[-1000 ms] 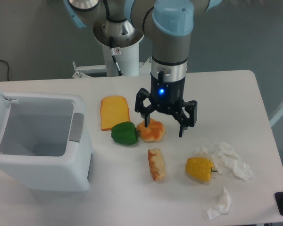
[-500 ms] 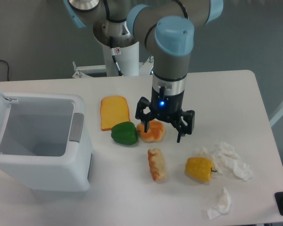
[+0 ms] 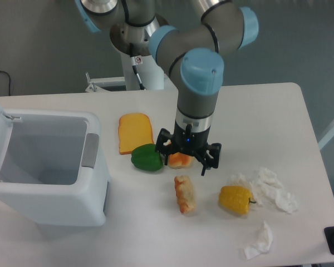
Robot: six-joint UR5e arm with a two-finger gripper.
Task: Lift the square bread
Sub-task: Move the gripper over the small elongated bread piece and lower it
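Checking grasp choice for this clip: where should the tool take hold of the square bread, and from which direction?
From straight above, fingers closing across its two long side edges. The square bread lies flat on the table, so only its edges offer a grip. Take the end away from the green pepper, which touches its near corner. The tool hangs open over the round bun instead.

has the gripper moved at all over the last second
Yes. The gripper has shifted left and lower in the picture, now covering more of the round bun, while the square bread lies unmoved.
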